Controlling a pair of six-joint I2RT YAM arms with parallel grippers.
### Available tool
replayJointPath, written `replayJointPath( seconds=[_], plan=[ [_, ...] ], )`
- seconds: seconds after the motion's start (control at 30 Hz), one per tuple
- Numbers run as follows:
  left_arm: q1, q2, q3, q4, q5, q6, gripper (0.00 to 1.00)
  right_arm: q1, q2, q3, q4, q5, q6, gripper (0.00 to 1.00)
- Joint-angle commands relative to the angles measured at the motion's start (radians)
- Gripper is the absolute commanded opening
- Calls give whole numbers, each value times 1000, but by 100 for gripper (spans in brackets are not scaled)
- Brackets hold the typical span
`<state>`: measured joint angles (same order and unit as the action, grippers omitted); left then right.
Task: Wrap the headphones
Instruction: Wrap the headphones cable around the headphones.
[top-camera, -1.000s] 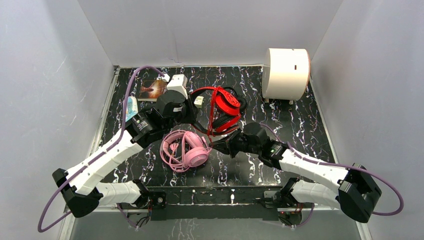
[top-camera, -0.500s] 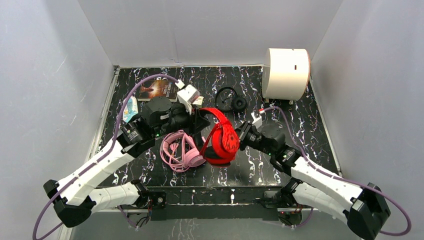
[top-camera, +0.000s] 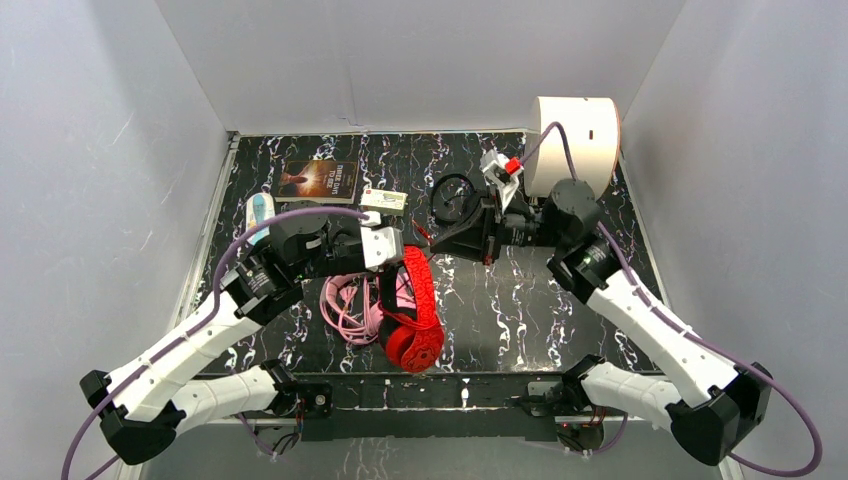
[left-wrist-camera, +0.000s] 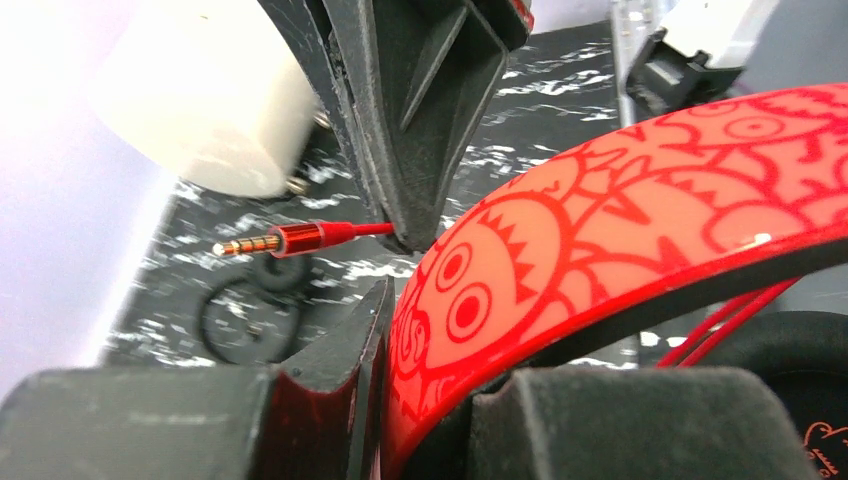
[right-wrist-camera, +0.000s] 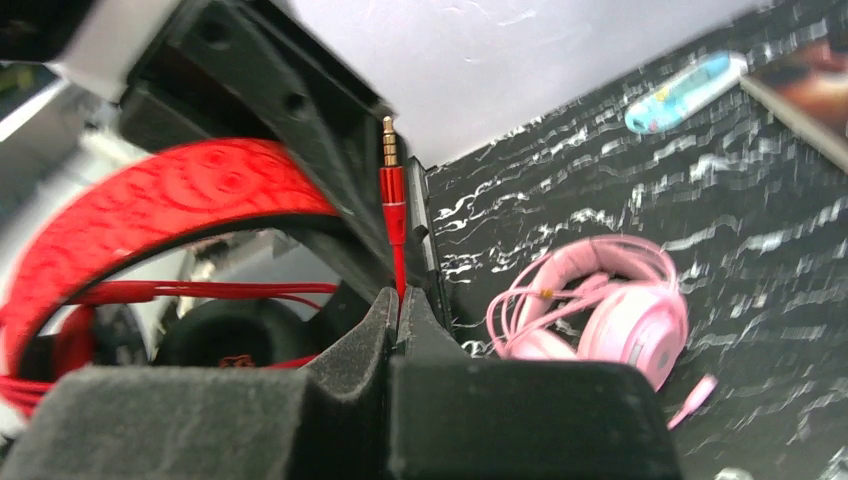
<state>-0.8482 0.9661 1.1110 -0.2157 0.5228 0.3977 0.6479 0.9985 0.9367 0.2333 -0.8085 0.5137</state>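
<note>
The red headphones (top-camera: 418, 300) hang near the table's front, their patterned headband (left-wrist-camera: 620, 220) clamped between the jaws of my left gripper (top-camera: 395, 285). Their red cable ends in a plug (right-wrist-camera: 392, 190), and my right gripper (right-wrist-camera: 398, 305) is shut on the cable just behind it. In the top view the right gripper (top-camera: 440, 240) is up and right of the headband. The pink headphones (top-camera: 350, 305) lie on the table left of the red pair, cable looped around them. A small black headset (top-camera: 455, 195) lies further back.
A white cylinder (top-camera: 572, 147) stands at the back right. A book (top-camera: 318, 180), a small white box (top-camera: 383, 200) and a blue-and-white tube (top-camera: 262, 212) lie at the back left. Grey walls enclose the marbled black table (top-camera: 560, 300).
My left arm has drawn the red headphones from the back middle toward the front. My right gripper has shut on the cable and swung from the front centre toward the back right.
</note>
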Motion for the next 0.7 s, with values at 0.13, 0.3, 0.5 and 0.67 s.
replayJointPath(
  seconds=[0.13,0.3,0.5,0.67],
  plan=[
    [-7,-21,-41,372,-18,289,0,-36,89,259,-150,-292,-340,0],
    [-7,-26,-70,554,-43,299,0,-71,112,382,-184,-399,-397,0],
    [-8,-71,-159,744,-57,222,0,-76,146,457,-67,-538,-309,0],
    [-8,-103,-204,826,-90,171,0,-75,121,422,9,-573,-223,0]
  ],
)
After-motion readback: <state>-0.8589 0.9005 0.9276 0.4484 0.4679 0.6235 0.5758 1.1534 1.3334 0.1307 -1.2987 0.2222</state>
